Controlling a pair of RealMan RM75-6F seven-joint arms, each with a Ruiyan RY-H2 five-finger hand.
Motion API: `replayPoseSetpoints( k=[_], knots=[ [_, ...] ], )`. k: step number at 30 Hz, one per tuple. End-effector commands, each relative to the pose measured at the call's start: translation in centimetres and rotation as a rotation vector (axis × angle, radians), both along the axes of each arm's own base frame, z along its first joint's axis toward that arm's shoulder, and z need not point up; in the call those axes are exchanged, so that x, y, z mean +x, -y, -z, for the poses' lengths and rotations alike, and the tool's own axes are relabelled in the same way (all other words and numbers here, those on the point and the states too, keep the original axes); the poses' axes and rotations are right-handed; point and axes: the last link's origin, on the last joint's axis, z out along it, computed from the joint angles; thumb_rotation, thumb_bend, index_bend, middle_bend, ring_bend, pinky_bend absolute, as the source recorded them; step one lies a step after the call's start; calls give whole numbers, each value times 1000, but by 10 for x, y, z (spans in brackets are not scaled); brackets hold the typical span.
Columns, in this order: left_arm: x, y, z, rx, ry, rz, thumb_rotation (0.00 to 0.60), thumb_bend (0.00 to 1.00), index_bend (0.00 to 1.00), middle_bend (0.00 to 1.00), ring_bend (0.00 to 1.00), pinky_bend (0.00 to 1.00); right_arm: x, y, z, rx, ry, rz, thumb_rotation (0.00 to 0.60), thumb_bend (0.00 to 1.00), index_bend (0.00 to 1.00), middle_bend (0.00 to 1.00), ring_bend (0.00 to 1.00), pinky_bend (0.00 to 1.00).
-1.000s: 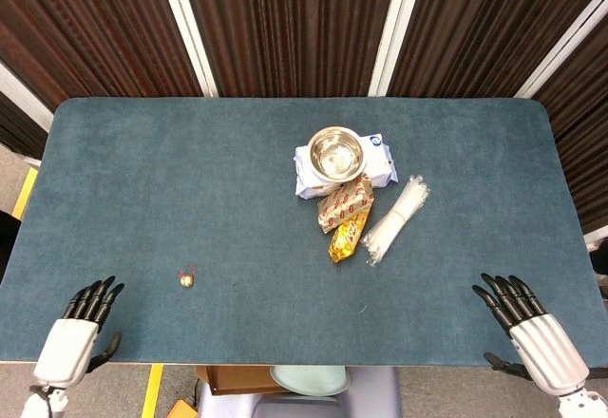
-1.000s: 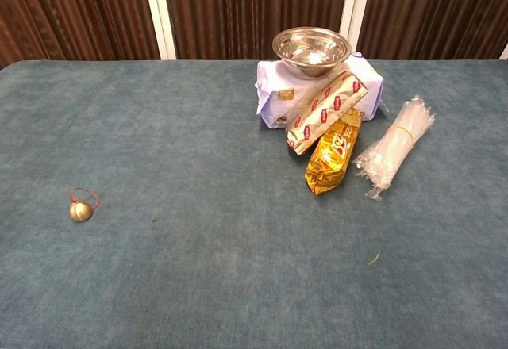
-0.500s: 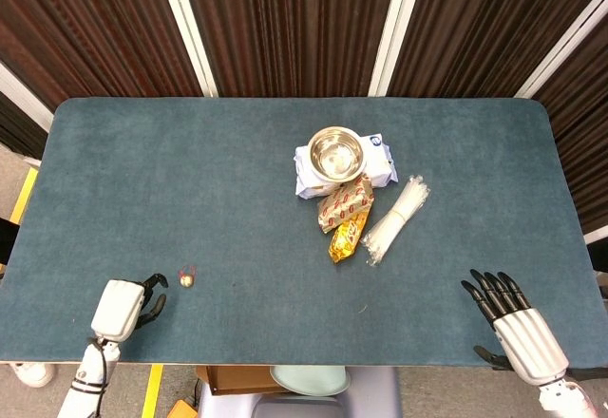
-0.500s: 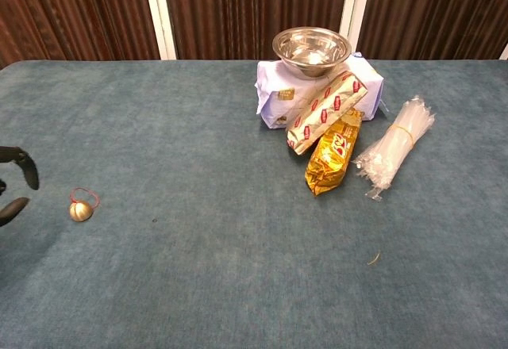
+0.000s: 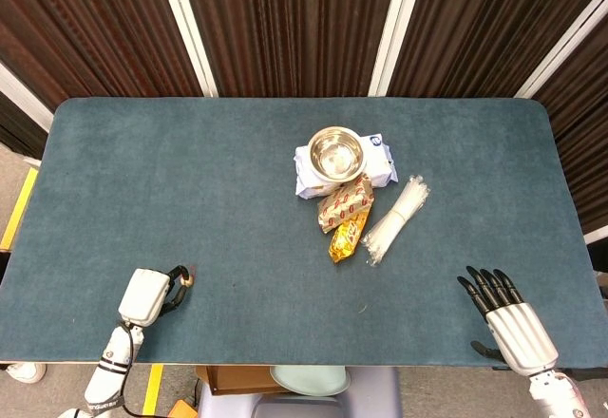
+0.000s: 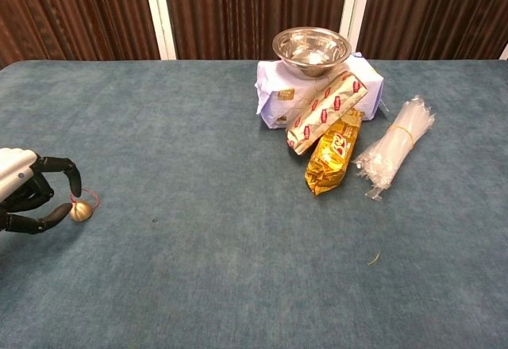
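From the head view, the left hand (image 5: 150, 294) lies low at the near left edge of the blue-green felt table (image 5: 190, 180), its dark fingers curled toward the small gold bell with a red loop (image 5: 188, 280), which peeks out just beyond the fingertips; whether they press it I cannot tell from up here; the right hand (image 5: 508, 315) rests far off at the near right corner, fingers spread and straight, holding nothing. Toward the far middle a shiny steel bowl (image 5: 335, 153) sits on a white soft pack (image 5: 383, 167); leaning off that pack are a cream-and-red wrapped snack bar (image 5: 344, 203) and, nearer, a gold foil packet (image 5: 347, 237); a bundle of clear plastic strips (image 5: 396, 218) lies just to their right.

From the chest view, the left hand (image 6: 28, 198) comes in at the left edge with thumb and a finger closing around the bell (image 6: 78, 211); the tips appear to touch it on either side, yet the bell sits on the felt, so I judge the grasp only just forming and nothing lifted; the pinch and the raising remain. The bowl (image 6: 311, 50), snack bar (image 6: 327, 111), foil packet (image 6: 333, 152) and strips (image 6: 394, 147) stand untouched, well apart from that hand; the right hand is out of this view.
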Motion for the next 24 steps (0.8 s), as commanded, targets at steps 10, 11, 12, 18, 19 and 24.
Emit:
replayPoseSetpoints(
  k=[10, 11, 12, 18, 19, 24],
  knots=[
    [-6, -9, 5, 2, -47, -19, 600, 423, 510, 1000, 986, 1000, 0, 0, 1, 6, -4, 8, 600, 212, 0, 0, 0, 0],
    [-6, -9, 5, 3, -50, -20, 600, 423, 511, 1000, 987, 1000, 0, 0, 1, 6, -5, 8, 600, 212, 0, 0, 0, 0],
    [-7, -10, 5, 4, -53, -23, 600, 423, 510, 1000, 987, 1000, 0, 0, 1, 7, -6, 8, 600, 212, 0, 0, 0, 0],
    [-10, -11, 6, -1, -66, -34, 600, 424, 513, 1000, 987, 1000, 0, 0, 1, 3, -4, 8, 600, 212, 0, 0, 0, 0],
    [-10, -11, 6, -3, -67, -34, 600, 424, 515, 1000, 987, 1000, 0, 0, 1, 3, -5, 7, 600, 212, 0, 0, 0, 0],
    [-10, -11, 7, -2, -69, -30, 600, 423, 529, 1000, 986, 1000, 0, 0, 1, 6, -7, 7, 600, 212, 0, 0, 0, 0]
  ],
)
